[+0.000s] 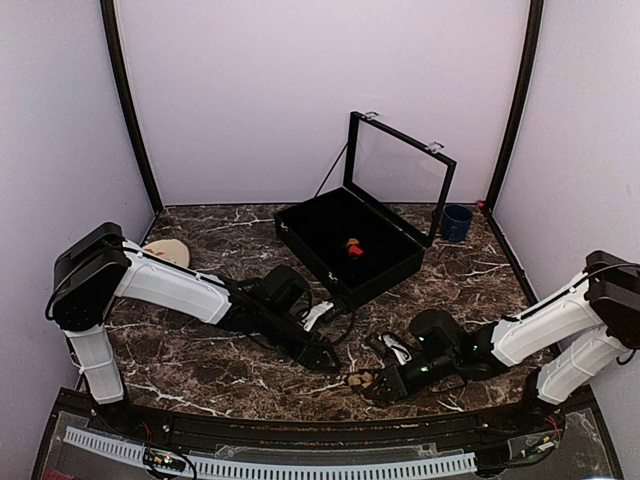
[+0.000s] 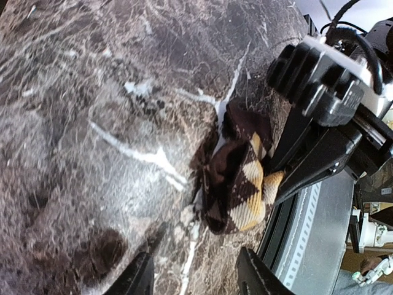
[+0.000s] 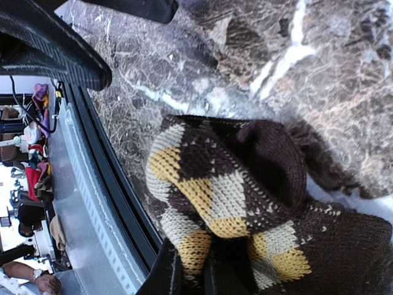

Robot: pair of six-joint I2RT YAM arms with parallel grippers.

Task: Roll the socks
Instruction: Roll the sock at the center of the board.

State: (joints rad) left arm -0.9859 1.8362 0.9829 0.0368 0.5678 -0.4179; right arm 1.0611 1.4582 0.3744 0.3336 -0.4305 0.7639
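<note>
Gripping the dark brown checked sock (image 1: pixel 355 380) w/ right jaws, pinched shut on one end of it. Down at 6 o'clock on the table (image 1: pixel 200 370), near the front edge. Looks about half done: bunched into a fat lump w/ a fold over the top, but loose and floppy at the pinched end, so prob. not a neat roll yet. Resting on the table, not lifted, as far as can be told.

Left jaws spread apart, nothing betw. them. Hanging just beside the lump at its 10 o'clock, not touching it.

Over at 12 o'clock, inside the black box (image 1: pixel 390 280) w/ lid up: a small red & orange bundle (image 1: pixel 353 248). Prob. the other sock, rolled and put away. Too small from up top to tell how tight.

So approx. one sock done, one to go. Left to do, at a guess: finish tucking the dark brown one tight, then maybe drop it in the box too.
</note>
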